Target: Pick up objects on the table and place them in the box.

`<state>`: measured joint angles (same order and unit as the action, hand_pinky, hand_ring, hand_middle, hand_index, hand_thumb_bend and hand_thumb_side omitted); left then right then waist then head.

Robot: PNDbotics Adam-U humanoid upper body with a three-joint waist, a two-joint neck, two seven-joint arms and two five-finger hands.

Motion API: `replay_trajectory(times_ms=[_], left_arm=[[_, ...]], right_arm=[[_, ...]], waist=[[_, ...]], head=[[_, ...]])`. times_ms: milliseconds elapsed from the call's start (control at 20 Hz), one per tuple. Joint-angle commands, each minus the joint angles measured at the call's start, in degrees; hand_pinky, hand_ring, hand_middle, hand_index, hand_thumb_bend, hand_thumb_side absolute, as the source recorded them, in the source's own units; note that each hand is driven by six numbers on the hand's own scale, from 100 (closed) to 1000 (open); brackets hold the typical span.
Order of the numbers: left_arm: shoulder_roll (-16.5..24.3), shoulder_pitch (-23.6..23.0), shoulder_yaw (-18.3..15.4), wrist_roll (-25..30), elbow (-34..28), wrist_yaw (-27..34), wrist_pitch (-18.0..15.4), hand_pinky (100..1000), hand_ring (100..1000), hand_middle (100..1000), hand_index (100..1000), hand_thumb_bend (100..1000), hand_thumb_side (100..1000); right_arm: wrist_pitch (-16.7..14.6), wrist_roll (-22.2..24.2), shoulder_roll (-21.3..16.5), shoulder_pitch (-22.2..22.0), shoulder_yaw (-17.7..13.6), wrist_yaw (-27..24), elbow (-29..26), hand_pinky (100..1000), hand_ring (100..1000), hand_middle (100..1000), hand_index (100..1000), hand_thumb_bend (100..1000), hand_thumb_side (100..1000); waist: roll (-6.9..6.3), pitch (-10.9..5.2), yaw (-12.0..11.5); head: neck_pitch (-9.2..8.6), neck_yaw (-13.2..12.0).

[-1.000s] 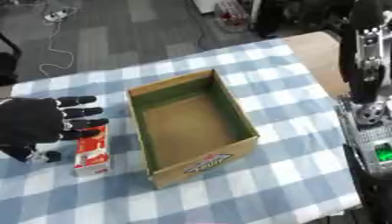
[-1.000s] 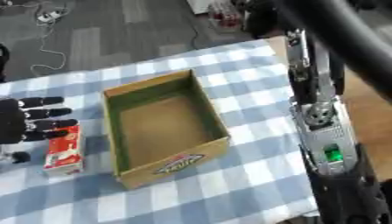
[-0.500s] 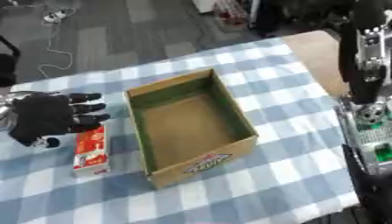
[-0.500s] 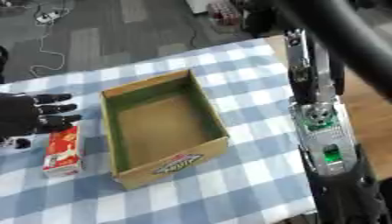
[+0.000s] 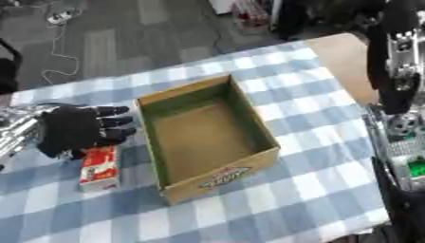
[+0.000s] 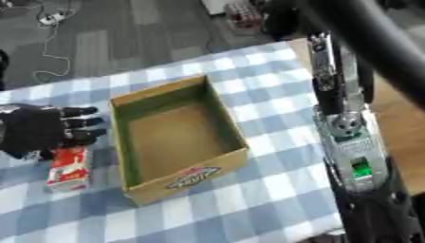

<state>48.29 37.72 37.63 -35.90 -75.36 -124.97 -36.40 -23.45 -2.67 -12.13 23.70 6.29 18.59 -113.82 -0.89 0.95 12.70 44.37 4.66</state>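
Left hand [image 5: 73, 129] open over checked tablecloth [image 5: 324, 180].

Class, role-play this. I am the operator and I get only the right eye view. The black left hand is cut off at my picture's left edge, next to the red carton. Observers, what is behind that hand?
Observer: In the left eye view the whole left hand shows. A silver forearm comes in behind it from the left edge.
Operator: And how is the hand set compared with the red carton?
Observer: With the whole hand in view, it is open. Its fingers point toward the box, and its near edge overlaps the far end of the red carton.
Operator: What lies left of the carton?
Observer: The checked cloth runs on to that picture's left edge.
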Motion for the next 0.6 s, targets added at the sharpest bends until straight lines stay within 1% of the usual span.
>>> replay_trajectory(times_ms=[50,200,250,300,350,400,450,500,550,600], left_arm=[[1.38,0.27,0.46,-16.07,-0.86,-0.18,-15.57,951,964,971,961,342,657],[1.4,-0.39,0.6,-16.07,-1.05,0.2,-15.57,946,959,968,958,346,656],[1.36,-0.65,0.6,-16.07,-1.05,0.37,-15.57,929,941,953,947,347,659],[1.29,-1.03,0.62,-16.07,-1.04,0.65,-15.57,914,911,942,939,346,661],[1.24,-1.41,0.64,-16.07,-1.03,0.99,-15.57,859,796,911,927,348,661],[1.21,-1.86,0.68,-16.07,-1.07,1.42,-15.57,883,837,924,931,347,661],[1.22,-2.25,0.72,-16.07,-1.14,1.84,-15.57,696,642,832,891,336,669],[1.23,-2.8,0.77,-16.07,-1.26,2.48,-15.57,696,642,832,891,336,669],[1.29,-3.21,0.79,-16.07,-1.44,3.12,-15.57,532,519,727,813,233,754],[1.3,-3.74,0.82,-16.07,-1.7,4.37,-15.57,476,473,662,746,175,819]], right_arm=[[0.03,0.12,0.12,1.18,-0.26,-0.35,-0.77,406,439,500,604,100,1000],[0.06,0.15,0.06,1.15,-0.23,-0.34,-0.77,406,439,500,604,100,1000],[0.06,0.13,0.05,1.15,-0.24,-0.34,-0.77,406,439,500,604,100,1000],[0.06,0.12,0.03,1.14,-0.24,-0.34,-0.77,406,439,500,604,100,1000],[0.06,0.1,0.02,1.13,-0.24,-0.34,-0.77,405,439,499,604,100,1000],[0.06,0.08,0.02,1.13,-0.25,-0.35,-0.77,405,439,499,604,100,1000],[0.06,0.05,0.02,1.14,-0.27,-0.33,-0.77,405,439,499,604,100,1000],[0.04,0.01,0.03,1.16,-0.28,-0.33,-0.77,405,439,499,604,100,1000],[0.02,-0.02,0.04,1.17,-0.28,-0.34,-0.77,404,438,498,603,100,1000],[-0.01,-0.08,0.05,1.18,-0.31,-0.36,-0.77,404,438,497,602,100,1000]], waist=[[-0.03,-0.45,0.05],[0.03,-0.43,0.02],[0.05,-0.42,0.0],[0.07,-0.4,-0.01],[0.09,-0.37,-0.02],[0.1,-0.35,-0.02],[0.12,-0.32,-0.01],[0.14,-0.3,0.0],[0.15,-0.28,0.01],[0.17,-0.26,0.01]], head=[[-0.25,-0.7],[-0.25,-0.64],[-0.25,-0.62],[-0.25,-0.6],[-0.25,-0.58],[-0.25,-0.55],[-0.25,-0.55],[-0.25,-0.54],[-0.25,-0.55],[-0.25,-0.55]])
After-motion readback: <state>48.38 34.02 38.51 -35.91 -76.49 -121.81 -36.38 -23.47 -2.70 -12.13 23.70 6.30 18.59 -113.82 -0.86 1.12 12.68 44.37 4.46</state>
